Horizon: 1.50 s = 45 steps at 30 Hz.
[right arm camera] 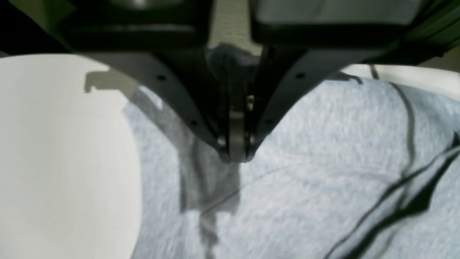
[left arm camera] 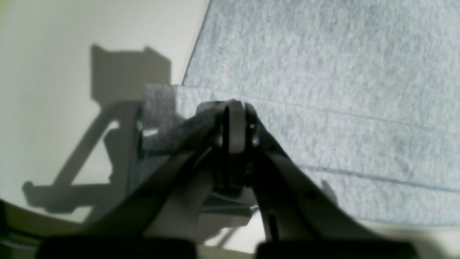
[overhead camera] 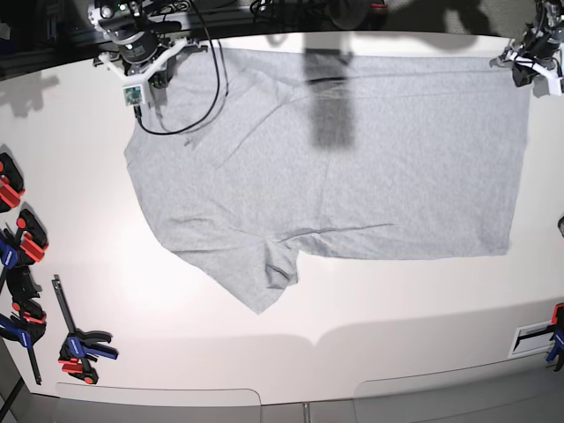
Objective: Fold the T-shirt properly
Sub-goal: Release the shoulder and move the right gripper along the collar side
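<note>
The light heather-grey T-shirt [overhead camera: 352, 176] lies spread on the white table [overhead camera: 397, 300], plain side up, with one sleeve [overhead camera: 264, 273] pointing toward the front edge. At the far right corner my left gripper [overhead camera: 527, 70] is shut on the shirt's hem corner. In the left wrist view its jaws [left arm camera: 235, 108] meet, with a flap of the T-shirt [left arm camera: 323, 72] lifted against them. My right gripper [overhead camera: 141, 88] is at the far left, near the shoulder. Seen from the right wrist, the closed right gripper [right arm camera: 235, 154] pinches the T-shirt [right arm camera: 323, 162] at the cloth's edge.
Several red, blue and black clamps [overhead camera: 22, 256] lie along the table's left edge, one more [overhead camera: 84, 348] near the front left. A black cable [overhead camera: 207, 88] loops from the right arm over the shirt. A label [overhead camera: 533, 339] sits at the front right.
</note>
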Motion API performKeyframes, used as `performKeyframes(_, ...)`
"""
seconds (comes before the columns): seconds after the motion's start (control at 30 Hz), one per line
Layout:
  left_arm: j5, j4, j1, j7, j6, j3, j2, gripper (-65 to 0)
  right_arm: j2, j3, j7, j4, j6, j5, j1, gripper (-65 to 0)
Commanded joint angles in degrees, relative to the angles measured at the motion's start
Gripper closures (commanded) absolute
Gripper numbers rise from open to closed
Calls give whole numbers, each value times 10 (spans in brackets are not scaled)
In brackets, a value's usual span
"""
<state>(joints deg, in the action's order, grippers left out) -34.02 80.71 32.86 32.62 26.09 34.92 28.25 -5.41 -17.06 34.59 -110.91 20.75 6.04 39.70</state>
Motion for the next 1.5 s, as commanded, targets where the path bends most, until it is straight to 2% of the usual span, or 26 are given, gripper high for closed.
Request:
performKeyframes(0.0, 5, 19, 5, 10, 6, 0, 7, 0, -3, -3, -16, -19, -2, 6, 0, 0)
performKeyframes(0.07, 5, 49, 5, 10, 6, 0, 7, -8, -3, -3, -16, -33, -2, 6, -5, 0)
performKeyframes(0.13, 5, 81, 5, 10, 6, 0, 7, -67, -3, -3, -16, -50, -2, 6, -11, 0)
performKeyframes(0.2, 6, 112, 5, 10, 6, 0, 7, -89, -3, -3, -16, -67, -2, 5, -22, 0)
performKeyframes(0.43, 41, 179, 5, -15, -1, 0, 7, -89, -3, -3, -16, -90, -3, 4, -88, 0)
performKeyframes(0.57, 42, 180, 5, -55, -11, 0, 7, -89, -3, -3, -17, -90, -3, 4, -132, 0)
performKeyframes(0.8, 42, 180, 2, -83, -11, 0, 7, -89, -1, -2, -20, -90, -2, 33, -185, 0)
performKeyframes(1.07, 42, 180, 1, -87, -11, 0, 6, -89, 5, -1, -32, -88, -2, 37, -206, 0)
performKeyframes(1.27, 42, 180, 1, -87, -11, 0, 6, -89, 5, -1, -42, -86, -2, 54, -207, -97)
performKeyframes(1.47, 42, 180, 1, -87, -11, 0, 6, -89, 5, -1, -43, -86, -2, 54, -207, -107)
